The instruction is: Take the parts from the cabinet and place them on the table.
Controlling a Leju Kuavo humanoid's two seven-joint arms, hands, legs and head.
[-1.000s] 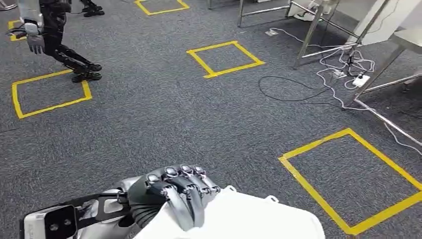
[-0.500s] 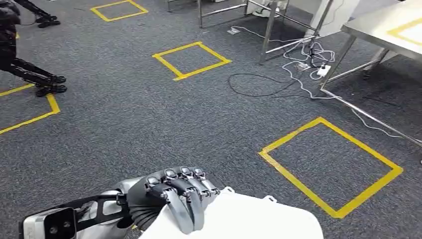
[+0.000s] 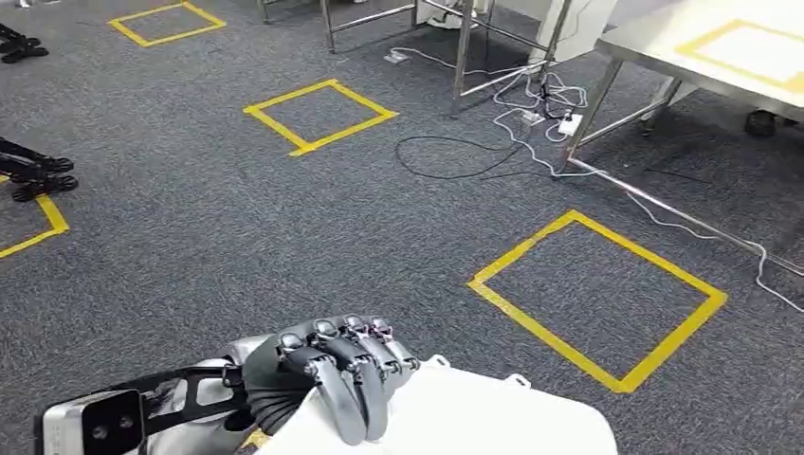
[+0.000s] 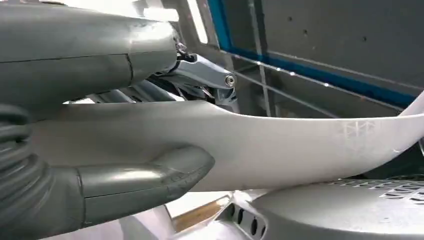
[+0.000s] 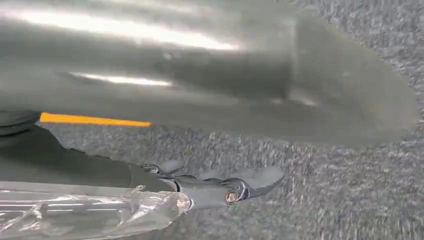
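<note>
- Now the left hand (image 3: 332, 374) sits low in the head view, with its dark fingers (image 3: 353, 403) curled down over the edge of a white part (image 3: 474, 417).
- In the left wrist view the thick grey thumb (image 4: 145, 177) presses on one face of the white part (image 4: 280, 145), and other fingers lie on the opposite face, so the part is pinched between them.
- The white part is a smooth, curved shell; it is held in front of the robot's body, above the carpet (image 3: 284, 237), and it does not touch the floor.
- The right hand (image 5: 220, 192) is seen in the right wrist view, close and blurred; one of its fingers is wrapped in clear plastic film.
- A large grey blurred shape (image 5: 200, 75) covers much of that view, and what it is stays unclear.
- On the grey carpet there are several squares of yellow tape; the nearest yellow square (image 3: 597, 299) lies ahead and to the right of the held part.
- A metal table (image 3: 664, 57) stands at the far right, with a yellow tape outline (image 3: 749, 52) on its top.
- Black and white cables (image 3: 493, 152) lie on the carpet near the table legs, beside a white power strip (image 3: 570, 124).
</note>
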